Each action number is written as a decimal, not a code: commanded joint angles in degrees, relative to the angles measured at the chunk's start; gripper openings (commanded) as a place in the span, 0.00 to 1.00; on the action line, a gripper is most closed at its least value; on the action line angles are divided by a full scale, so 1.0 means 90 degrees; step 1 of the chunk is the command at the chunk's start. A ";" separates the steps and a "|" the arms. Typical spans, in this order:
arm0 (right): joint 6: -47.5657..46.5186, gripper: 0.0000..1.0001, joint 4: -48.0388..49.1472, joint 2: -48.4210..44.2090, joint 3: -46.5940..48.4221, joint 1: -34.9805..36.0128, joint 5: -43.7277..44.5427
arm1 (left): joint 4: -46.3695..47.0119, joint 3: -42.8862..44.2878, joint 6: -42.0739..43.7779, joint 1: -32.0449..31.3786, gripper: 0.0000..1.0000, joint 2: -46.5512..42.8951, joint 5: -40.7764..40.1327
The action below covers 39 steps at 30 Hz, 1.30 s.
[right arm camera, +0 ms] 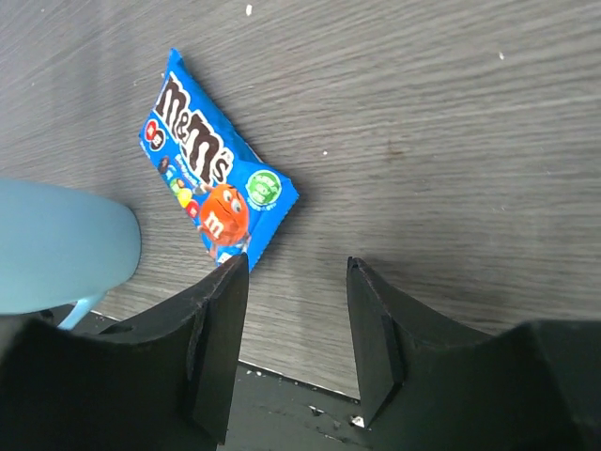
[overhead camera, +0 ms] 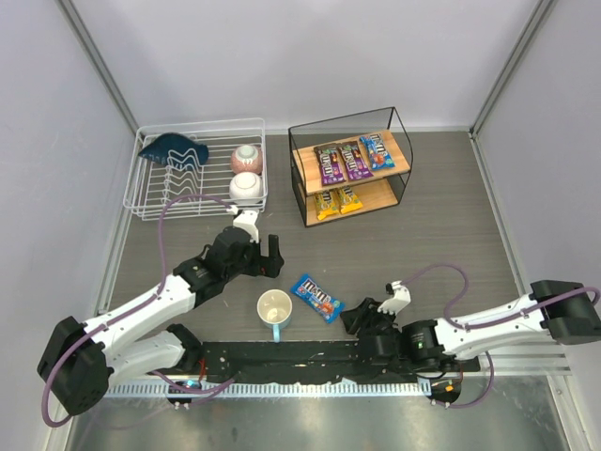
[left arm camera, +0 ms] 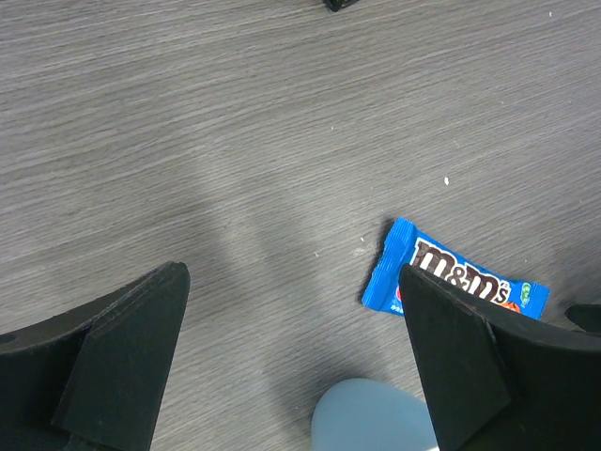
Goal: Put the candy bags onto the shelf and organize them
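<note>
The loose blue candy bag (right arm camera: 214, 174) carries the wording "m&m's" in brown letters with a white outline. An orange character and a round green badge are printed at one end. The bag is flat and glossy and lies near the near edge of the surface (overhead camera: 441, 235), just beside the pale blue mug (overhead camera: 274, 311).

The shelf (overhead camera: 404, 164) stands near the far edge, right of centre. Its upper board holds two purple bags (overhead camera: 331, 163) and one blue bag (overhead camera: 377, 150). Its lower board holds two yellow bags (overhead camera: 327, 203).

The white wire dish rack (overhead camera: 197, 202) occupies the far left corner.

The surface is dark grey with a wood grain. Pale walls with metal posts enclose it.

The left gripper (left arm camera: 289, 272) has its jaws spread wide and empty. The right gripper (right arm camera: 293, 272) has its jaws parted and empty, with one fingertip at the corner of the loose bag.
</note>
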 commanded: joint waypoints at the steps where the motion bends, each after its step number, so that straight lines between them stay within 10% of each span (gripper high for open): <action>1: 0.1246 0.52 -0.0197 0.0239 0.0070 0.0246 0.0808 | 0.0249 0.0240 0.0117 -0.0030 1.00 -0.0028 0.0070; 39: 0.1452 0.53 0.2079 0.1068 -0.0771 0.0120 0.0741 | 0.0239 0.0201 0.0136 -0.0020 1.00 -0.0057 0.0021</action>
